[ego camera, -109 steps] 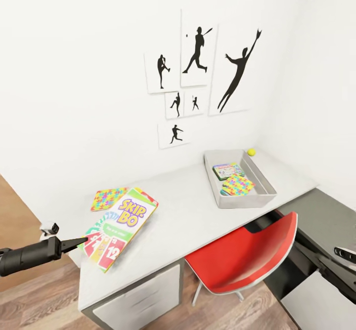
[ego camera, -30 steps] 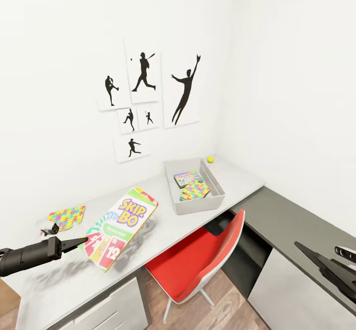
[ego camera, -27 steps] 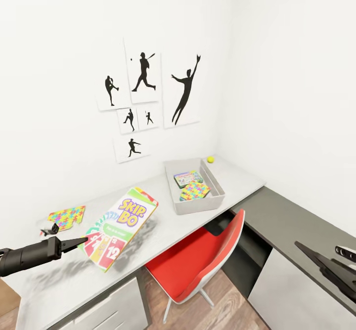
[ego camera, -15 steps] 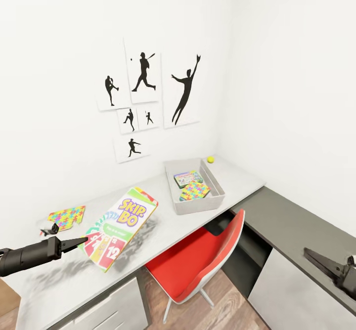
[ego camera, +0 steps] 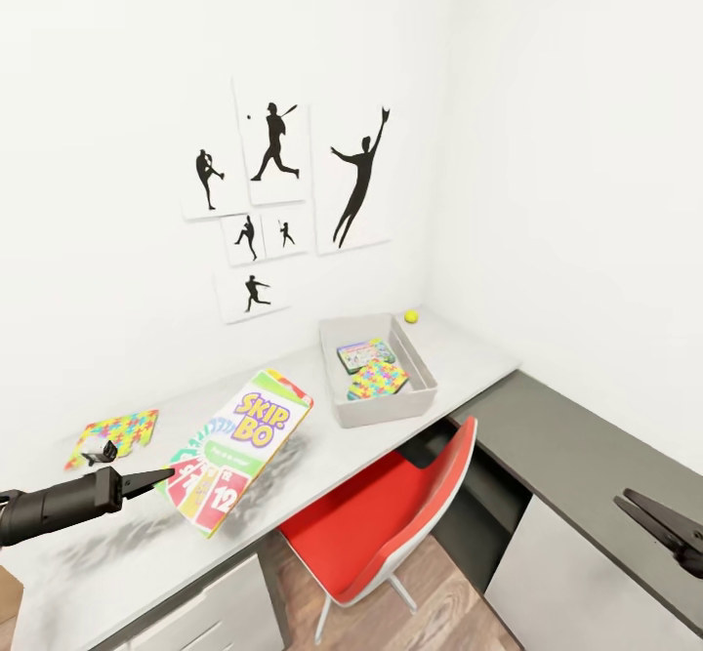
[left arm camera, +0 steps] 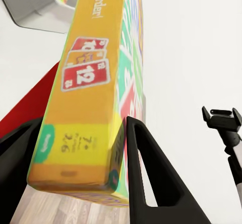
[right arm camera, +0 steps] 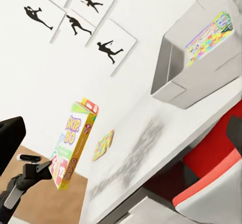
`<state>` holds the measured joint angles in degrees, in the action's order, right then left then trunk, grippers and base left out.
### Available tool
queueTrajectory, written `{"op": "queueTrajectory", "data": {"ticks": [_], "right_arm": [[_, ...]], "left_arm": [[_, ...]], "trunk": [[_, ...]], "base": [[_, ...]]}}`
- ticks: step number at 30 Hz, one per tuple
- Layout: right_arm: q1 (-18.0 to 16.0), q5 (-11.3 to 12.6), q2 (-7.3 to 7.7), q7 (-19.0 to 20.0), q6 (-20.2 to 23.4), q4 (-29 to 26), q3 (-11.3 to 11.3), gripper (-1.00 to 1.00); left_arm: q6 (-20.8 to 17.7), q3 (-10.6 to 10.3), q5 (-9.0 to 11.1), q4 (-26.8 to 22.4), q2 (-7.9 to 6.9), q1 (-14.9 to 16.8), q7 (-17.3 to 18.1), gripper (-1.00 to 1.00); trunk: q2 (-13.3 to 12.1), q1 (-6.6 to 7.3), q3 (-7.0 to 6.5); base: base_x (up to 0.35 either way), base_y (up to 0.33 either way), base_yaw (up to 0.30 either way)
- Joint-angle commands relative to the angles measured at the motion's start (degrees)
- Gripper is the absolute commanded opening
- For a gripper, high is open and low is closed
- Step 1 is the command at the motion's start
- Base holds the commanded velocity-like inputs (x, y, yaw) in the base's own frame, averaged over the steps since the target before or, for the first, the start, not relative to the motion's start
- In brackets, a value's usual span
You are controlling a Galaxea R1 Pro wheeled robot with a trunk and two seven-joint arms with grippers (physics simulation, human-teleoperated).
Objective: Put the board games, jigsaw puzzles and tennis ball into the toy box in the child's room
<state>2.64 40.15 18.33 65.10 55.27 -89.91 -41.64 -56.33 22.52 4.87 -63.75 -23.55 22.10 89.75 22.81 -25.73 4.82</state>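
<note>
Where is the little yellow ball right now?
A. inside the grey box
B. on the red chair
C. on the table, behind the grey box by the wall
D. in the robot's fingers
C: the ball sits on the table just behind the grey box, near the wall, not inside it.

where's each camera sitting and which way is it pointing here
Head view: from the robot's head, looking down over the desk and toy box; the left gripper holds the Skip-Bo box; right gripper at the edge.
Left wrist view: along the left fingers, clamped on the box.
Right wrist view: across the desk towards the wall.
Shared: all three show the Skip-Bo box.
</note>
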Motion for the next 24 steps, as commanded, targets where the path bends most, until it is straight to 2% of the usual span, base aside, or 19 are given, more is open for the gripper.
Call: {"op": "queueTrajectory", "data": {"ticks": [1, 11, 24], "right_arm": [[-0.01, 0.09, 0.0, 0.29, 0.22, -0.01, -0.02, 1.0], [-0.01, 0.08, 0.0, 0.7, 0.26, -0.01, -0.1, 1.0], [-0.01, 0.11, 0.01, 0.79, 0.27, -0.01, -0.1, 1.0]], "left_arm": [[-0.57, -0.01, -0.03, 0.0, 0.0, 0.05, 0.25, -1.0], [-0.54, 0.2, -0.03, 0.03, 0.0, 0.05, 0.25, -1.0], [-0.54, 0.38, -0.03, 0.03, -0.09, 0.05, 0.25, -1.0]], "trunk": [[0.11, -0.05, 0.11], [0.11, -0.05, 0.09], [0.11, -0.05, 0.08]], "base": [[0.173, -0.226, 0.0], [0.207, -0.216, 0.049], [0.056, -0.019, 0.013]]}}
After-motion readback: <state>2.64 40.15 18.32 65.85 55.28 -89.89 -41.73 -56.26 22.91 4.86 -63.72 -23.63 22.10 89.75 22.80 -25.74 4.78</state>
